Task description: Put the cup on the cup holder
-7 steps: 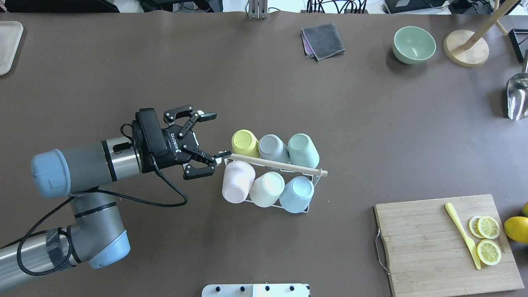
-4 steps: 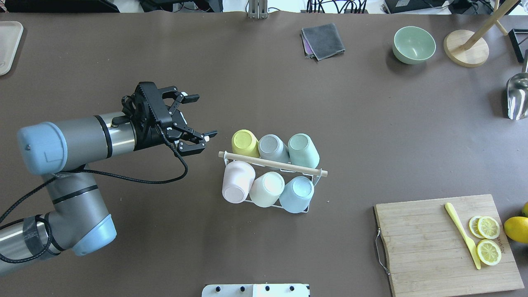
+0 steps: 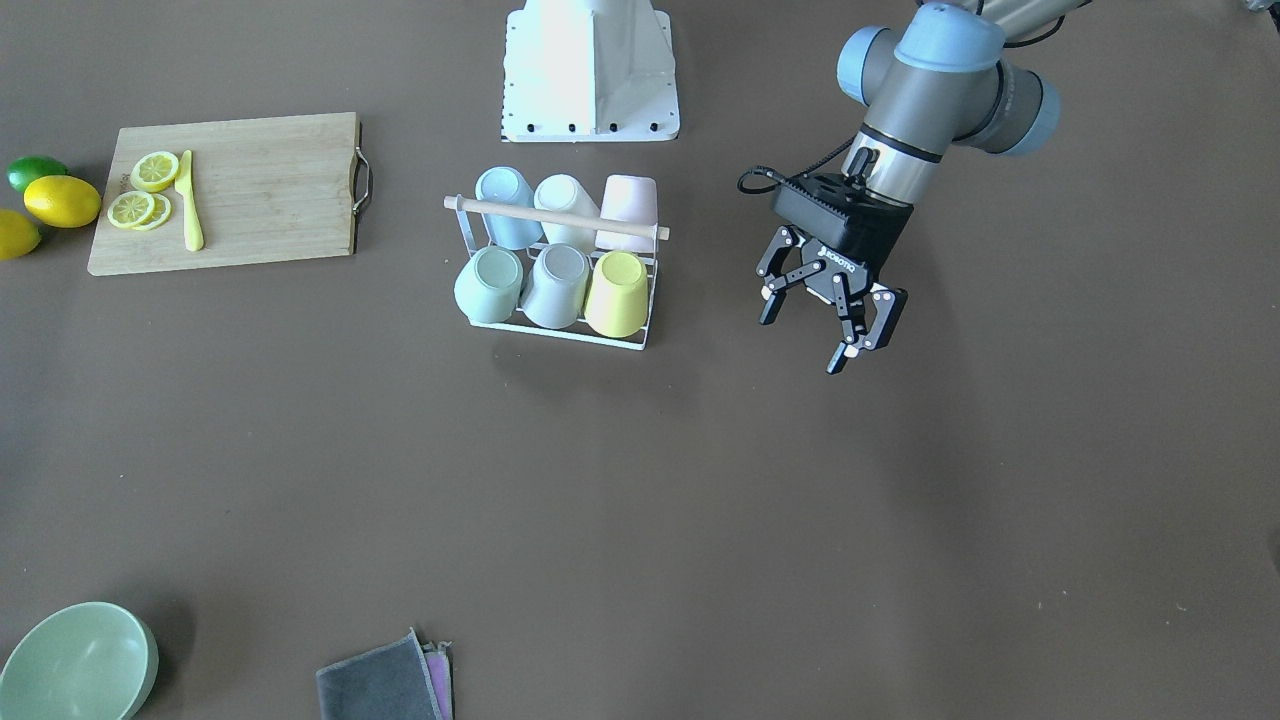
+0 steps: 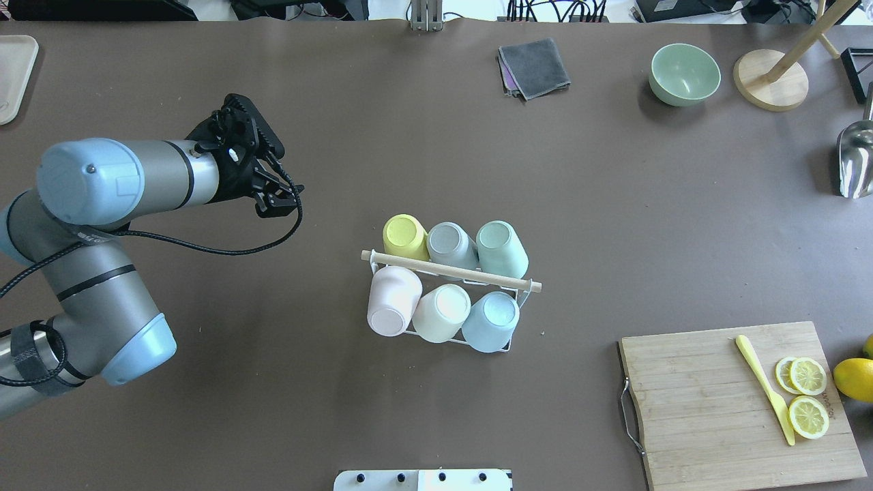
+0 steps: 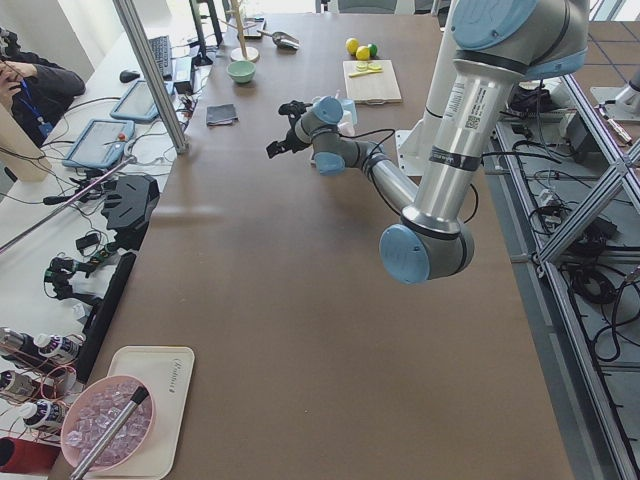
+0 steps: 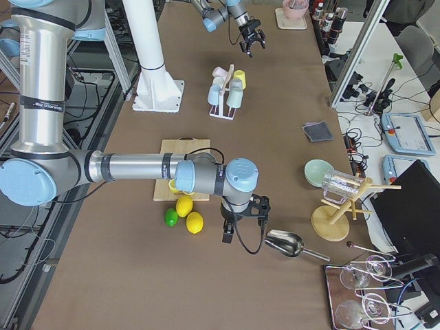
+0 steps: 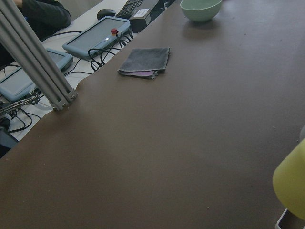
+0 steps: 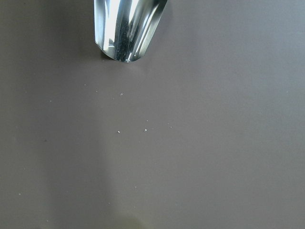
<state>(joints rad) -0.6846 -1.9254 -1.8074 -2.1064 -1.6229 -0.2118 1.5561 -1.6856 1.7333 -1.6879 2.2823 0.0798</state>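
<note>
hovering over the left half of the table, well apart from everything, the left gripper (image 3: pixel 798 345) has its fingers spread wide with nothing between them. its wrist view shows bare table and a sliver of the yellow cup (image 7: pixel 291 179) at the right edge.

in the middle of the table stands the holder (image 4: pixel 477 276), upright, its rod running across the top. six cups sit on it upside down in two rows. toward the far edge are the yellow cup, a grey cup (image 4: pixel 450 244) and a green cup (image 4: pixel 502 247). toward the near edge are a pink cup (image 4: pixel 393 300), a white cup (image 4: pixel 441 312) and a blue cup (image 4: pixel 491 320). each leans outward from the rod.

further right, a cloth (image 4: pixel 534 67) and a bowl (image 4: pixel 684 73) lie by the far edge. a board (image 4: pixel 736 402) fills the near right corner, and a scoop (image 4: pixel 854 160) lies at the right edge. the right gripper (image 6: pixel 240 230) hangs just beside that scoop. it shows only in a side view, but its fingers are apart.

by my reading the placing is done: both rows look full, and the left claw holds no cup. what is left, if anything, is for the left arm to move clear and park.
</note>
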